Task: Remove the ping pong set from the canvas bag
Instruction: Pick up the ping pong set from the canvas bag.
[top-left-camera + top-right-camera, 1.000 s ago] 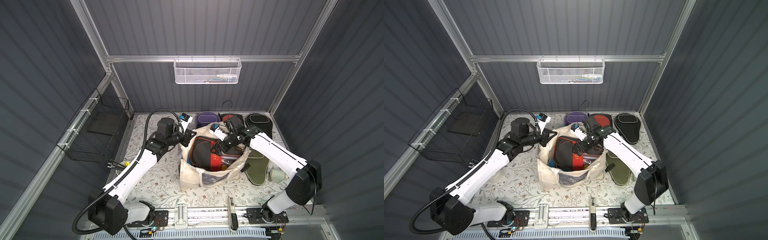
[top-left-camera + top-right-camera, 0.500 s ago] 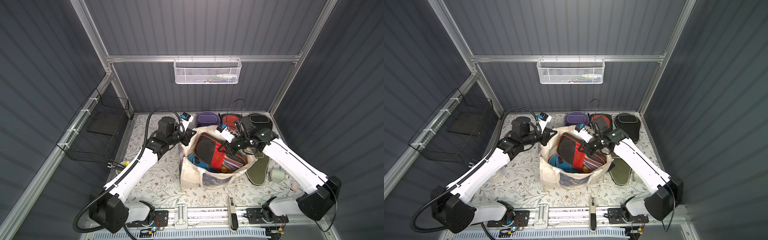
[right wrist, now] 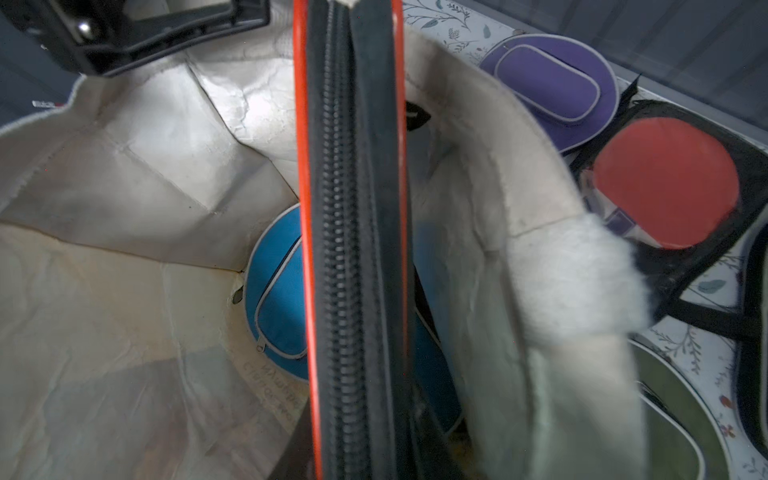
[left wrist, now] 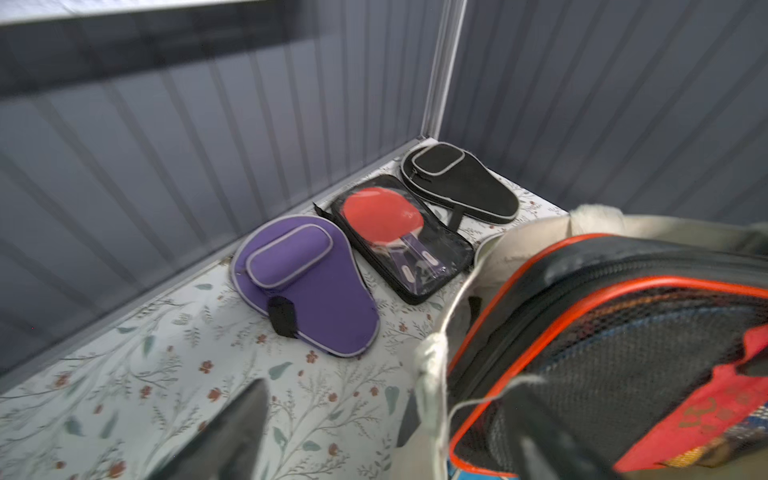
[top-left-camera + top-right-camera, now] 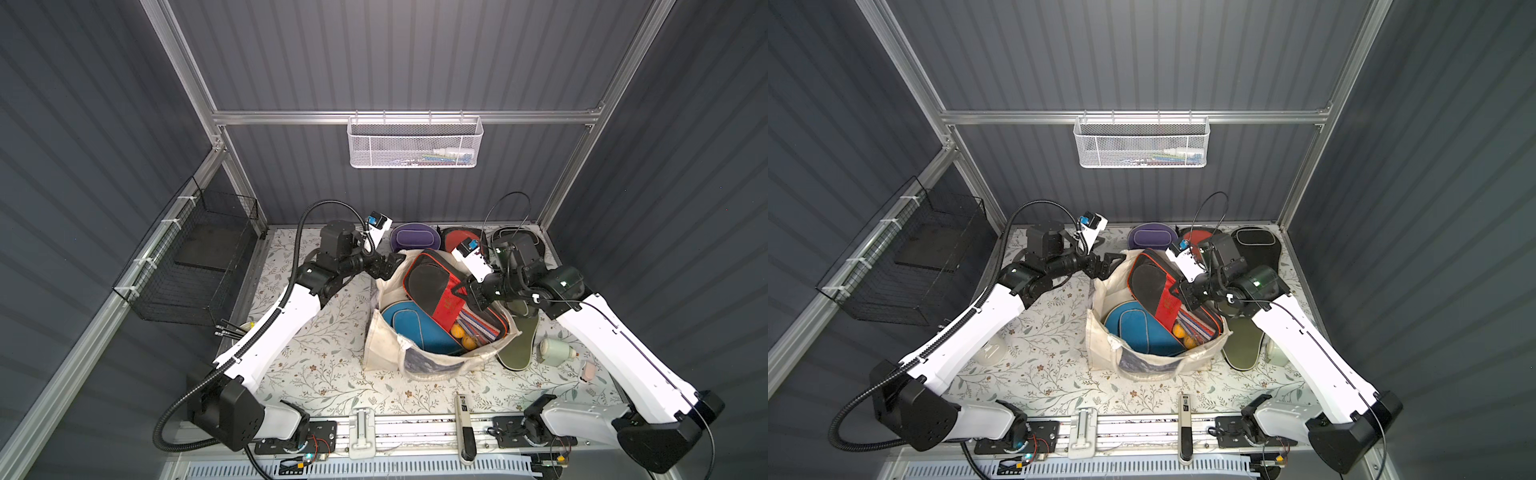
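Centre of frame, on bench (image 5: pixel 324 353): canvas bag (image 5: pixel 386 353), containing blue case (image 5: pixel 409 328) and red-trimmed pack (image 5: pixel 432 282), the pack clamped by right tool (image 5: pixel 468 291). Left tool (image 5: pixel 386 266) spread wide beside bag's upper-left rim.

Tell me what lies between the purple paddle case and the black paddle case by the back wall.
A clear-fronted rectangular pack holding a red paddle lies between the purple paddle case and the black paddle case, plainest in the left wrist view.
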You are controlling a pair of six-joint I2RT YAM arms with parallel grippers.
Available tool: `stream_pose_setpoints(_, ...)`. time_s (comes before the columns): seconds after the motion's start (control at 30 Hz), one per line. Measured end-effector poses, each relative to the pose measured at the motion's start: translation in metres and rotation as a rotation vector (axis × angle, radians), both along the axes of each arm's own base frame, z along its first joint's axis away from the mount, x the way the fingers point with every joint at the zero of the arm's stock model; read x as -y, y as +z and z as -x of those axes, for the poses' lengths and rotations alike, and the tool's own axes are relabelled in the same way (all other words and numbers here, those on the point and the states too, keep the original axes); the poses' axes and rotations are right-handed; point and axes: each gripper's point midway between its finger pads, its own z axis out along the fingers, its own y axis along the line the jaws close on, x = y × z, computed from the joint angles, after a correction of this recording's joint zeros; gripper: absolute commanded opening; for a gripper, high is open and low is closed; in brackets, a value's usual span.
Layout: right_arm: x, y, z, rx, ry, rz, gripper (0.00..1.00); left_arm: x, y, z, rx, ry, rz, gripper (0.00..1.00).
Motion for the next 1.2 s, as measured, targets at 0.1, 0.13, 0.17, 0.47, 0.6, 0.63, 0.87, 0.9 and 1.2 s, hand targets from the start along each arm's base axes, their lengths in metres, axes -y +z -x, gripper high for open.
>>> stream_pose_setpoints(0.1, 0.001, 0.028, -0.003, 0.041, -0.026, -0.046, 0.00, -0.007, 0.036, 0.001, 0.065, 0.030, 0.013, 1.00)
stream_pose_setpoints(0.13, 0.002, 0.040, -0.004, 0.059, -0.033, -0.066, 0.00, -0.010, 0.048, 0.003, 0.085, 0.037, 0.022, 1.00)
stream_pose_setpoints(0.17, 0.002, 0.051, -0.005, 0.076, -0.039, -0.087, 0.00, -0.012, 0.060, 0.005, 0.108, 0.043, 0.034, 1.00)
stream_pose_setpoints(0.47, -0.003, 0.116, -0.009, 0.121, -0.055, -0.323, 0.00, -0.029, 0.105, 0.035, 0.134, 0.066, 0.139, 1.00)
stream_pose_setpoints(0.6, -0.008, 0.136, -0.019, 0.108, -0.050, -0.484, 0.00, -0.031, 0.078, 0.037, 0.054, 0.091, 0.148, 1.00)
stream_pose_setpoints(0.63, -0.011, 0.140, -0.022, 0.105, -0.043, -0.522, 0.00, -0.030, 0.069, 0.037, 0.027, 0.089, 0.152, 1.00)
stream_pose_setpoints(0.87, -0.026, 0.143, -0.033, 0.045, 0.023, -0.705, 0.00, -0.017, 0.040, 0.040, -0.085, 0.031, 0.226, 1.00)
stream_pose_setpoints(0.9, -0.026, 0.144, -0.035, 0.044, 0.023, -0.722, 0.00, -0.016, 0.042, 0.039, -0.087, 0.024, 0.245, 1.00)
stream_pose_setpoints(1.2, -0.022, 0.156, -0.041, 0.092, 0.028, -0.802, 0.00, -0.001, 0.049, 0.034, -0.119, -0.060, 0.379, 1.00)
